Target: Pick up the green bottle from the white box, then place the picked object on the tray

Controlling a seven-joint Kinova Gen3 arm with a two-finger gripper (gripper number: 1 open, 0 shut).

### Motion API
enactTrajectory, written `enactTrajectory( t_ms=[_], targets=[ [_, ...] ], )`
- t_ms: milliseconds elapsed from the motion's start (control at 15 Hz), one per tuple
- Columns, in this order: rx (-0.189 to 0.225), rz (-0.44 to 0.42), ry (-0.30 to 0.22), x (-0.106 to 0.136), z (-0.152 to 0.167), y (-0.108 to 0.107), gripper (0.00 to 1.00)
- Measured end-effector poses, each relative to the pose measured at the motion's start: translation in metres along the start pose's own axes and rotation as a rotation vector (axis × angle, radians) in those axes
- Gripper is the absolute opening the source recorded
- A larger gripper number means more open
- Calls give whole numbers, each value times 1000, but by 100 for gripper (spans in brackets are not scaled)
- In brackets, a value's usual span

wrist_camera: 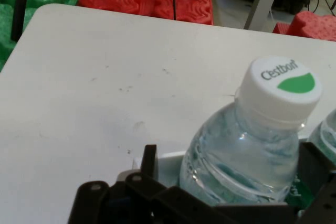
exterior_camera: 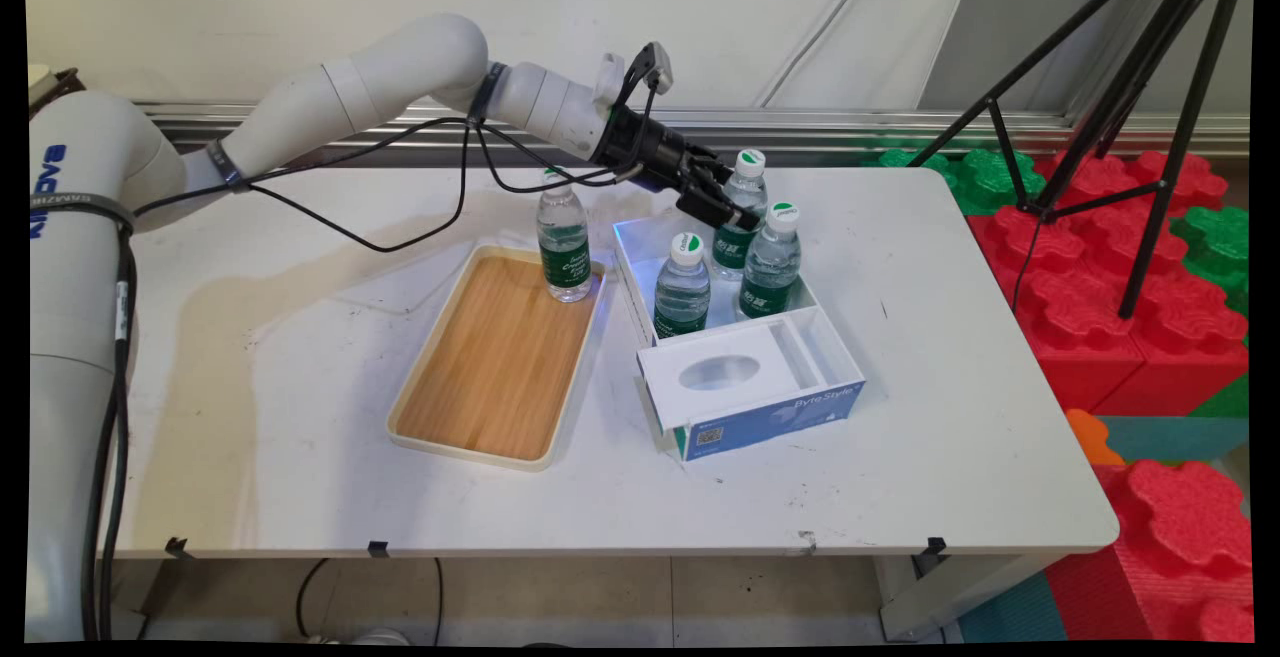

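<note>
My gripper [exterior_camera: 722, 205]: reaches in over the far end of the white box, fingers set either side of the rear bottle; one finger [wrist_camera: 148, 162] shows to the bottle's left, the other at its right. I cannot tell whether they press on it.
Rear bottle [wrist_camera: 247, 153]: upright in the box's far end, white cap with green mark, green label.
Other bottles in box: two, upright, one [exterior_camera: 683, 284] at the near left of the open section, one [exterior_camera: 772, 259] at the near right.
White box [exterior_camera: 745, 392]: right of the table's centre, blue front face, lid part with oval hole at its near end.
Wooden tray [exterior_camera: 490, 362]: just left of the box, centre of table.
Fourth bottle [exterior_camera: 563, 237]: upright on the tray's far right corner.
</note>
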Motion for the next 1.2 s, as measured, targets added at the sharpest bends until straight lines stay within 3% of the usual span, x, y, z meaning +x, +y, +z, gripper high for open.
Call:
enactTrajectory(
  t_ms=[67,133,1200],
  targets=[
    [1,1,0,0,0,0,100],
    [1,2,1,-1,1,0,0],
    [23,18,22,10,-6,-6,0]
  ],
)
